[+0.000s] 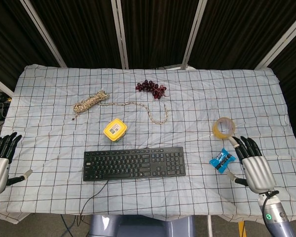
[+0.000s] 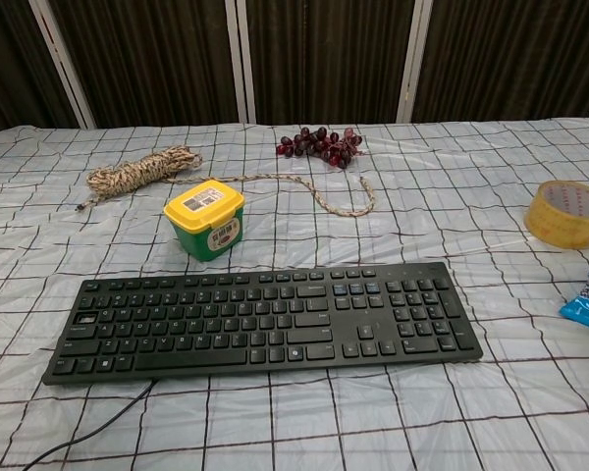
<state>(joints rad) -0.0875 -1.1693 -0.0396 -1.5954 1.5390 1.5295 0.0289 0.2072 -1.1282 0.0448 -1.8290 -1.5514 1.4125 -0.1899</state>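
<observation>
My right hand (image 1: pixel 253 165) hovers open at the table's front right, fingers spread, just right of a blue snack packet (image 1: pixel 222 159) (image 2: pixel 586 299) and below a roll of yellow tape (image 1: pixel 223 128) (image 2: pixel 566 212). My left hand (image 1: pixel 0 165) stays open at the front left edge, holding nothing. A black keyboard (image 1: pixel 134 163) (image 2: pixel 265 319) lies front and centre. Behind it stands a green tub with a yellow lid (image 1: pixel 115 129) (image 2: pixel 206 219). The chest view shows neither hand.
A coil of rope (image 1: pixel 91 102) (image 2: pixel 142 169) with a loose tail (image 1: pixel 153 114) lies at the back left. A bunch of dark grapes (image 1: pixel 151 88) (image 2: pixel 320 143) sits at the back centre. A checked cloth (image 1: pixel 49 123) covers the table. The keyboard's cable (image 1: pixel 91 200) runs off the front edge.
</observation>
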